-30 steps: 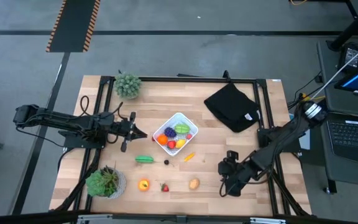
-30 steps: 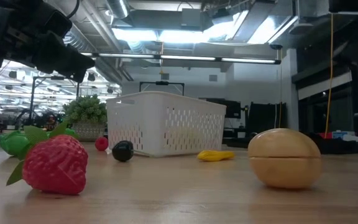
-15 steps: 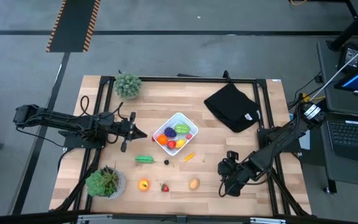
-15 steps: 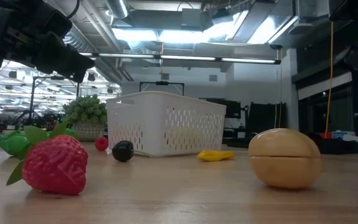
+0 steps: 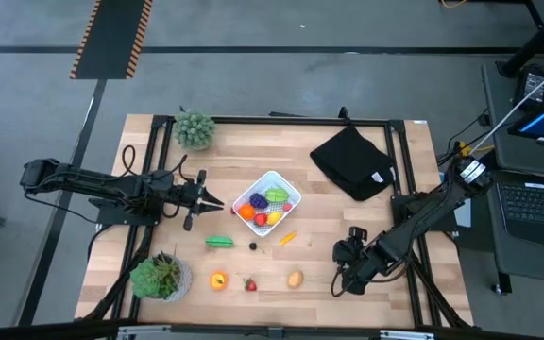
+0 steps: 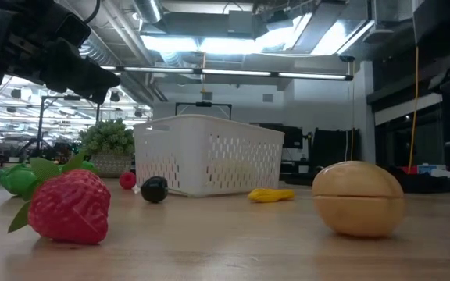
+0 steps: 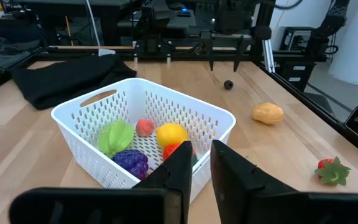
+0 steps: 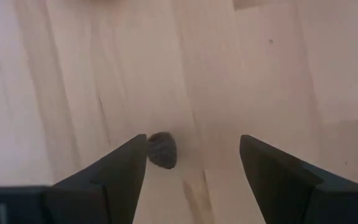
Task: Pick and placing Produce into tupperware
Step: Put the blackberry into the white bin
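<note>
The left gripper (image 5: 217, 203) is being held beside the tupperware (image 5: 267, 200), fingers slightly parted around nothing. Produce (image 7: 171, 134) is lying inside. The right gripper (image 5: 341, 282) is being held wide apart above the table (image 5: 348, 227).

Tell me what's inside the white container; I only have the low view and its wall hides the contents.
Observer: The left wrist view looks into the container: a green leafy piece, a purple piece, a yellow one and some red ones.
Operator: Where is the right gripper? It's not in my view.
Observer: From above, the right gripper is near the table's front edge, to the right of the tan piece, open over a small dark piece and holding nothing.
Operator: And the left one?
Observer: The left gripper points at the container from its left, just short of it.
</note>
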Robot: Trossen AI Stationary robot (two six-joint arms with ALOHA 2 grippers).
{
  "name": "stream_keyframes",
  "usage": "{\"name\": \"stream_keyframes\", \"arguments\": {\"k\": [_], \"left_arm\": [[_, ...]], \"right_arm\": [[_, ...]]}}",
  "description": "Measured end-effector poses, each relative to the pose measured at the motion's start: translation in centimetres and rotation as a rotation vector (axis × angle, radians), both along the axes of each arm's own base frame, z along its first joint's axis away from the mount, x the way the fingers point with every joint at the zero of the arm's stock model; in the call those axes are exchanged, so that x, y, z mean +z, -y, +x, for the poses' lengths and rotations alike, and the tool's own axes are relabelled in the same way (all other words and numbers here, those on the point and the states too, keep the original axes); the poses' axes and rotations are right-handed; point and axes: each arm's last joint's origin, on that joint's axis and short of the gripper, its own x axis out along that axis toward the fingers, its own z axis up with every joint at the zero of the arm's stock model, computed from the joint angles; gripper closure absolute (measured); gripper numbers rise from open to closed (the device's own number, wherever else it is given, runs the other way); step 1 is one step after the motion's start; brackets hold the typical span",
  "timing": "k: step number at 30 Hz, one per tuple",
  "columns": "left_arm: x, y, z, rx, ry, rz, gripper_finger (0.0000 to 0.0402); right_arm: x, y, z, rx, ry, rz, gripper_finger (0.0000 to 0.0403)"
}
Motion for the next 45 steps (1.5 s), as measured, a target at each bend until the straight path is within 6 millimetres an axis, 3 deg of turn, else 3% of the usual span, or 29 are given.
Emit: {"name": "stream_keyframes", "arguments": {"k": [7,18,45], "left_arm": [[0.0,0.0,0.0,0.0,0.0,0.0,0.0333],[0.0,0.0,0.0,0.0,0.0,0.001,0.0311],[0.0,0.0,0.0,0.0,0.0,0.001,0.0273]], "right_arm": [[-2.4,-1.1,0.4,0.033,-0.106,0.05,0.0144],[-4.6,-1.6,1.0,0.035,-0.147,0.023,0.0144],[-4.8,-1.7,1.3,-0.049,-0.099,0.039,0.0144]]}}
